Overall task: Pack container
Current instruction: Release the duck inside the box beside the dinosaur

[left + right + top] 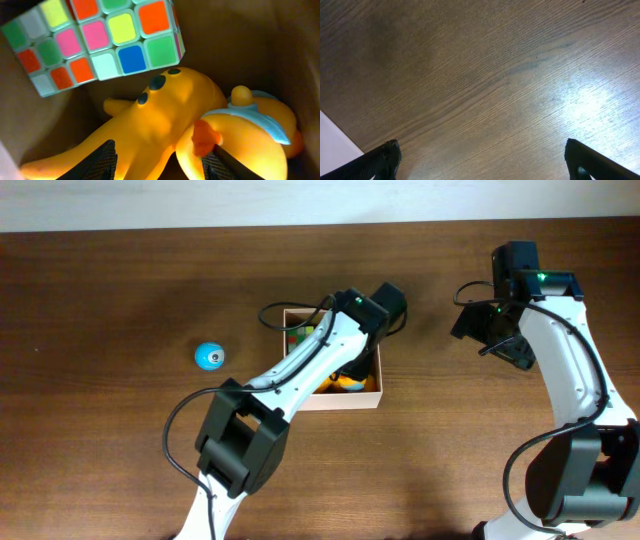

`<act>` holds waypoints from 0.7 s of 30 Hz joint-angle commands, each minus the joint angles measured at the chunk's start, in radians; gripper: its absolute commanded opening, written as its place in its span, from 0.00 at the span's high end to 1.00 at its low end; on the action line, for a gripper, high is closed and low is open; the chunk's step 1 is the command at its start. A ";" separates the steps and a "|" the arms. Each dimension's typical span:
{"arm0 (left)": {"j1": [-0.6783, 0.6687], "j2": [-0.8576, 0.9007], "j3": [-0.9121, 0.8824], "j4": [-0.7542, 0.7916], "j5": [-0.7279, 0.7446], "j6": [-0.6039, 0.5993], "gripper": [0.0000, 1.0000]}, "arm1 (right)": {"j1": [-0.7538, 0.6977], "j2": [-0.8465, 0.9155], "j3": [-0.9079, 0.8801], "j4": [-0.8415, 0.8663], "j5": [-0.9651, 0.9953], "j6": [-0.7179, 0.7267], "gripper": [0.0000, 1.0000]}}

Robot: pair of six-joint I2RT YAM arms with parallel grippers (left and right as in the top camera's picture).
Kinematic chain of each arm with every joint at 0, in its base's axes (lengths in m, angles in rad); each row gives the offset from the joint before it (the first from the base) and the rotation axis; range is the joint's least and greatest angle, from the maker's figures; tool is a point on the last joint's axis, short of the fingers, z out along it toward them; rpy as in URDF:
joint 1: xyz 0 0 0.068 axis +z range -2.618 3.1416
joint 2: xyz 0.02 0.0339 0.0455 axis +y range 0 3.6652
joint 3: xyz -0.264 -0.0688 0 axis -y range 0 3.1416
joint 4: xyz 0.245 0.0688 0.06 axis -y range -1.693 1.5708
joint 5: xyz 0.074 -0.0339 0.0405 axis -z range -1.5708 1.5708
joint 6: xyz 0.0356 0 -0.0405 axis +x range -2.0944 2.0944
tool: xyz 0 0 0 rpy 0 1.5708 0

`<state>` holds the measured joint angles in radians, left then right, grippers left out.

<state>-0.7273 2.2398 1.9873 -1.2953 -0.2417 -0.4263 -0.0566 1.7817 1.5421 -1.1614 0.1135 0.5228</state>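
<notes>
1. Left gripper (161, 161) is down inside the container (345, 402), fingers either side of an orange rubber toy (150, 117). Clamped on it or merely straddling: cannot tell from this close view.
2. Right gripper (482, 162) spread wide, over the wooden table (485, 75).
3. Container sits mid-table. Also inside: a colour cube (100, 45) and a yellow toy with a pale blue band (255, 135).
4. Blue ball (209, 356) on the table, well apart from the container.

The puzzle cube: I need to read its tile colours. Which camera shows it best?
Left wrist: the puzzle cube fills the upper left, tiles sharp. Overhead shows only coloured slivers in the container, beside the left arm. Right wrist shows just table.
</notes>
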 commanded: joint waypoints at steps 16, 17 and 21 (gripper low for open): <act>-0.001 0.054 0.033 -0.007 -0.029 0.013 0.44 | -0.005 -0.008 0.000 0.001 0.002 0.001 0.01; -0.001 0.054 0.041 -0.009 -0.029 0.013 0.44 | -0.005 -0.008 0.000 0.001 0.002 0.001 0.01; 0.009 0.054 0.073 -0.023 -0.029 0.013 0.44 | -0.005 -0.008 0.000 0.001 0.002 0.001 0.01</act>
<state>-0.7265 2.2715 2.0251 -1.3087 -0.2634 -0.4263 -0.0566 1.7817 1.5421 -1.1614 0.1135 0.5232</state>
